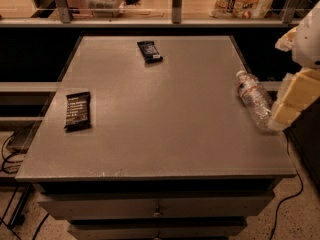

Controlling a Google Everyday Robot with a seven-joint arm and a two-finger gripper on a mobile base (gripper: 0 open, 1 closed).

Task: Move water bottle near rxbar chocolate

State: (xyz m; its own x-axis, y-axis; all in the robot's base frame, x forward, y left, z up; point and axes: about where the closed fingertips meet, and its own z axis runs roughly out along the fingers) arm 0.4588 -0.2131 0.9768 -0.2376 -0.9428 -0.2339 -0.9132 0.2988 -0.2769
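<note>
Reaching for the water bottle [254, 100] lying at the table's [165, 134] right edge, our gripper [287, 111] beside its base, still open, we must next grasp it and then carry it across to the rxbar chocolate [78, 110].

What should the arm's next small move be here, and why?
Probably shift the gripper a little toward the middle of the table, onto the water bottle. The bottle lies on its side at the table's right edge with the gripper at its base end. The rxbar chocolate sits far across near the left edge, so a grasp likely comes first.
</note>
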